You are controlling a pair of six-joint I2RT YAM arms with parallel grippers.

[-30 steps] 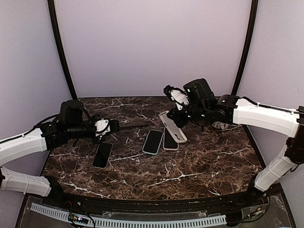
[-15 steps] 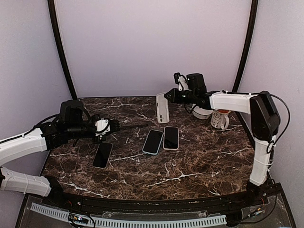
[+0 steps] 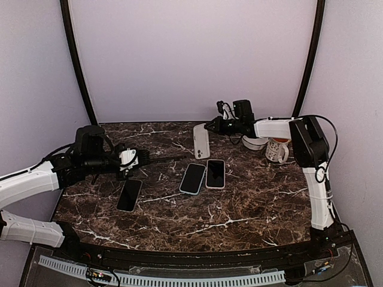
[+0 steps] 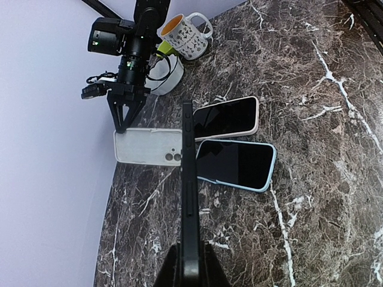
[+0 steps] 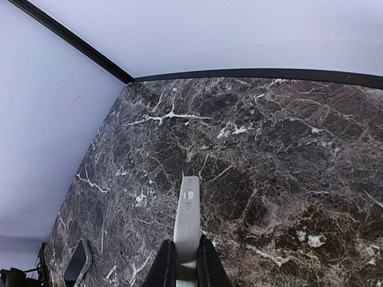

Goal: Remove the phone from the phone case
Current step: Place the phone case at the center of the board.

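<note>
Nearest you, a bare black phone [image 3: 129,195] lies flat on the tabletop [image 3: 251,209], nothing touching it. Just beyond it the left tool [image 4: 190,269] is clamped shut on one end of a dark handset [image 4: 188,179], held edge-on and roughly level, clear of the surface. At mid-tabletop a blue-cased phone [image 3: 192,178] and a pale-cased phone [image 3: 215,173] lie side by side, screens up. Farther back the right tool [image 5: 187,260] is pinched closed on an edge of the white case [image 3: 201,141], seemingly with its lower end on the surface and well apart from the handset. A mug [image 3: 276,149] stands at the far right. Reading: the separation looks done, with the phone in one tool and the case in the other. You cannot confirm from these angles that the case is fully empty. Next move, as I judge it: lower each piece onto bare tabletop away from the three lying phones, then release. Keep the case clear of the mug.
</note>
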